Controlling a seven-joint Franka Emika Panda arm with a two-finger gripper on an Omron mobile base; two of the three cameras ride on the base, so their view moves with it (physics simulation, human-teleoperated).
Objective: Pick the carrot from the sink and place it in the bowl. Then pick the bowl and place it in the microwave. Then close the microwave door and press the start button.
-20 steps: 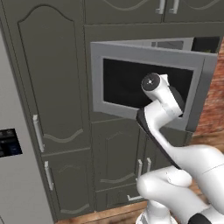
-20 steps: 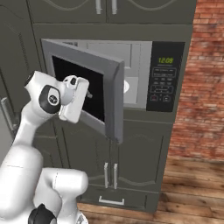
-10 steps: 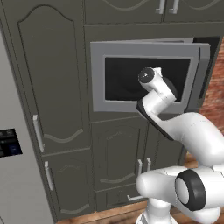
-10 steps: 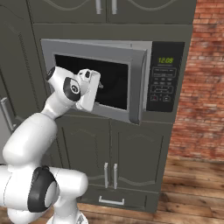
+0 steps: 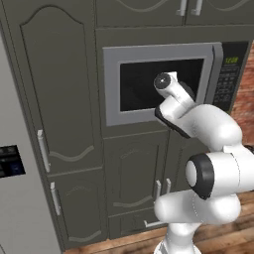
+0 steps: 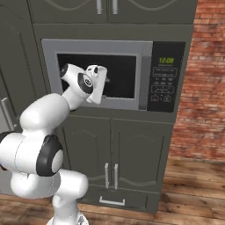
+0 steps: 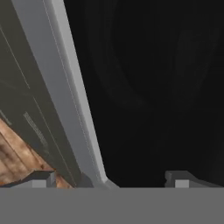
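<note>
Right base view: microwave door [image 6: 99,74] shut, fingers [image 6: 105,79] against window.

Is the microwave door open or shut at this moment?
Shut, or very nearly. In both base views the microwave door lies flush with the keypad panel, and the gripper is against its window.

microwave door [image 6: 97,74] now swung shut flush against microwave [image 6: 169,77] front, was ajar earlier. Arm follows it in, gripper [image 6: 104,79] now pressed up against door's black window, farther forward.
</note>
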